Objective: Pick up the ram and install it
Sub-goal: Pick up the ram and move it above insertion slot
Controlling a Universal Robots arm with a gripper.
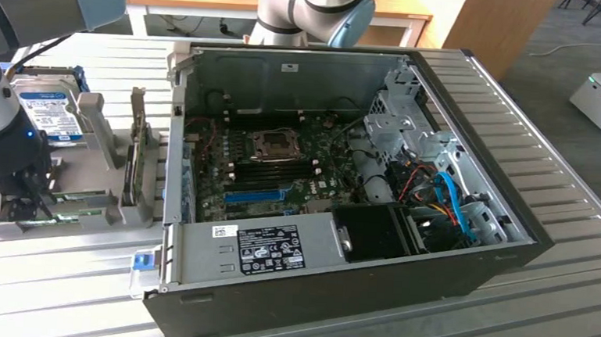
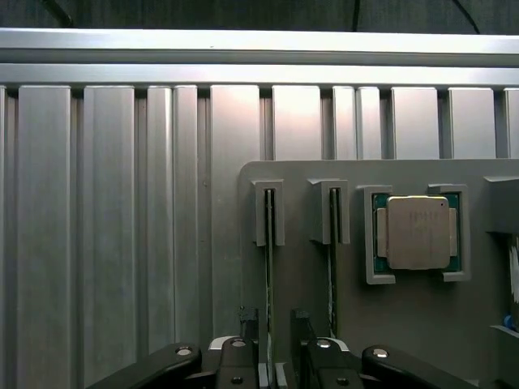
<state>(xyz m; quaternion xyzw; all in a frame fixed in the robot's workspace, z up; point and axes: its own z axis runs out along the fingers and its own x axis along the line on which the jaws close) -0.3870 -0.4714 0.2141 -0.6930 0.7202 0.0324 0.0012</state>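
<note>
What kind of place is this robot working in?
Probably a robotics lab bench for PC assembly: an open computer case on a ribbed metal table, and a grey parts holder with a processor.

Tight: second stick (image 2: 332, 251) just beside tool (image 2: 273, 322) astride ram (image 2: 269, 259); bare table (image 2: 122, 243) opposite
</note>
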